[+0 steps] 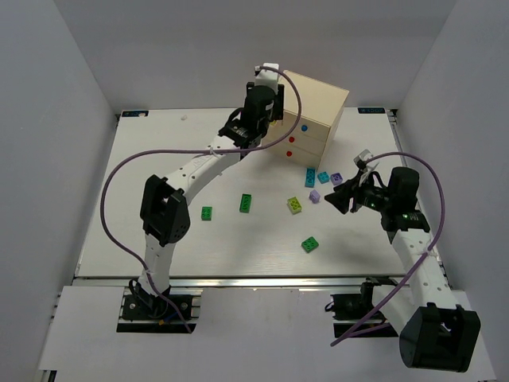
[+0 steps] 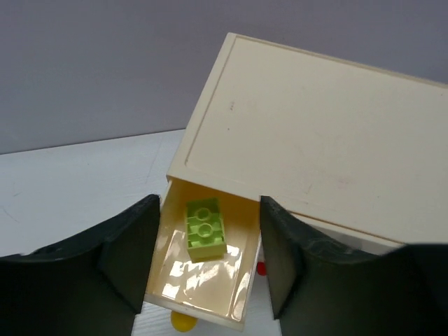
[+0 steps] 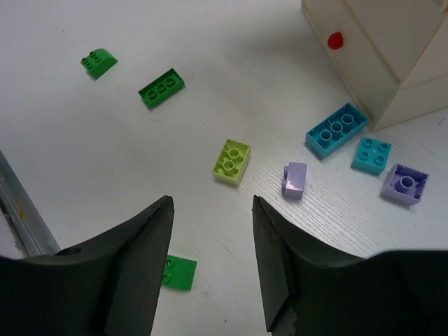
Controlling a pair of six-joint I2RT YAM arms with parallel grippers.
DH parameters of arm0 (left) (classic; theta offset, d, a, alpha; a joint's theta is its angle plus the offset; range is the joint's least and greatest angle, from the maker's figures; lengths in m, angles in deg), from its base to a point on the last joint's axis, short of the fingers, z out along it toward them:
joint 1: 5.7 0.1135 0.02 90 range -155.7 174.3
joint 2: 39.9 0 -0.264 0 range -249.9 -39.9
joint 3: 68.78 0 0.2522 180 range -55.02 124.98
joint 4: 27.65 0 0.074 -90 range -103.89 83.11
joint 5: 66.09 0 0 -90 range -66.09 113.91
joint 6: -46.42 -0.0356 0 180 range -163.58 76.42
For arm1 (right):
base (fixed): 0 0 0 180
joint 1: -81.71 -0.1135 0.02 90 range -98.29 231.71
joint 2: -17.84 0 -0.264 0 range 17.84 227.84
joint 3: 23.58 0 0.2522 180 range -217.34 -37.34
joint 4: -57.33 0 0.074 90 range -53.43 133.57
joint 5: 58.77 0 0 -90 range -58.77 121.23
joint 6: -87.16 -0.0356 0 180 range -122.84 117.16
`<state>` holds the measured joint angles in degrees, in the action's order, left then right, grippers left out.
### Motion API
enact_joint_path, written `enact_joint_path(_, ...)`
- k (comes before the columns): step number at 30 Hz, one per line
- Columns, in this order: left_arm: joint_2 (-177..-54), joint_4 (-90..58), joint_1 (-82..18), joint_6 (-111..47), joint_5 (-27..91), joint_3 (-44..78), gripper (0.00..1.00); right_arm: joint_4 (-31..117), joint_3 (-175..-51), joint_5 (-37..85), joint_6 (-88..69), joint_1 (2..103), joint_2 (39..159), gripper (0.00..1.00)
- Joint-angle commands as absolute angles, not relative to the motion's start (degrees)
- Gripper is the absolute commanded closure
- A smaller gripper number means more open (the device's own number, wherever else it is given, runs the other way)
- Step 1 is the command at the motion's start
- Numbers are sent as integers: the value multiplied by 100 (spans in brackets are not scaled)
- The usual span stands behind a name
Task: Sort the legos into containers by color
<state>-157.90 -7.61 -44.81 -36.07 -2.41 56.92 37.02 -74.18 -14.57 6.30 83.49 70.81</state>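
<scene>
The cream chest [image 1: 318, 107] stands at the back of the table. Its top drawer [image 2: 234, 280], with a yellow knob [image 2: 183, 320], is pulled out and holds one lime lego [image 2: 204, 229]. My left gripper [image 2: 208, 203] hovers open above that drawer, holding nothing. Loose legos lie on the table: a lime one [image 3: 232, 159], two lilac ones [image 3: 295, 179] [image 3: 404, 183], two teal ones [image 3: 336, 129] [image 3: 371, 154] and three green ones [image 3: 161, 87] [image 3: 99, 62] [image 3: 180, 272]. My right gripper [image 3: 212, 203] hangs open and empty above the table, just short of the lime lego.
A blue knob [image 1: 305, 127] and two red knobs [image 3: 335, 40] mark the chest's shut lower drawers. White walls enclose the table on three sides. A metal rail [image 3: 21, 210] runs along the table's near edge. Purple cables loop over both arms.
</scene>
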Motion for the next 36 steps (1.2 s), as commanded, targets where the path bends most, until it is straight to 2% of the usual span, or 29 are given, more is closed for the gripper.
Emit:
enact_joint_path(1, -15513, -660, -4428, -3472, -167, 6047, 38, 3471, -7425, -2035, 1418, 8347, 7031, 45)
enact_joint_path(3, -15084, -616, -4428, -3243, 122, 5873, 55, 3329, -7347, -2360, 2058, 8312, 7040, 49)
enact_joint_path(4, -14865, -659, -4428, -2920, 246, 5662, 80, 3189, -7311, -2413, 2262, 8303, 7101, 50)
enact_joint_path(5, -14236, -746, -4428, -2786, 430, 5356, 90, 3144, -7302, -2414, 2465, 8225, 7154, 54)
enact_joint_path(7, -13521, -1045, -4428, -2357, 852, 4144, 100, 3082, -7407, -2082, 2607, 8198, 7408, 58)
enact_joint_path(8, -12752, -1124, -4428, -2250, 992, 3679, 100, 3065, -7495, -1680, 2616, 7841, 7523, 61)
enact_joint_path(9, -12370, -1160, -4428, -2162, 1107, 2795, 99, 3012, -7583, -1415, 2616, 7742, 7654, 61)
enact_joint_path(10, -12001, -1178, -4428, -2065, 1186, 2369, 93, 2960, -7801, -1125, 2512, 7558, 7908, 62)
enact_joint_path(11, -11658, -1108, -4428, -2038, 1248, 1981, 67, 2898, -7916, -696, 2450, 7460, 8050, 56)
enact_joint_path(12, -11028, -1021, -4428, -2003, 1266, 1612, 54, 2889, -8013, -413, 2327, 7111, 8182, 51)
enact_joint_path(14, -10462, -617, -4428, -1994, 1135, 680, 34, 2924, -8267, 419, 2073, 6828, 8542, 47)
enact_joint_path(17, -9556, -99, -4428, -2099, 732, -402, 28, 3029, -8576, 1352, 1669, 6100, 9235, 36)
enact_joint_path(20, -8887, 8, -4428, -2310, 406, -1272, 24, 2977, -8909, 2085, 1378, 5843, 9623, 21)
enact_joint_path(22, -8580, 9, -4428, -2537, 309, -1554, 22, 3047, -9007, 2331, 1167, 5746, 9957, 16)
enact_joint_path(27, -8490, 228, -4516, -2802, 335, -1389, 20, 2872, -9595, 2771, 604, 5544, 10835, 16)
enact_joint_path(36, -8236, 483, -4516, -2837, -60, -1327, 20, 2739, -9983, 2693, 577, 5315, 11461, 26)
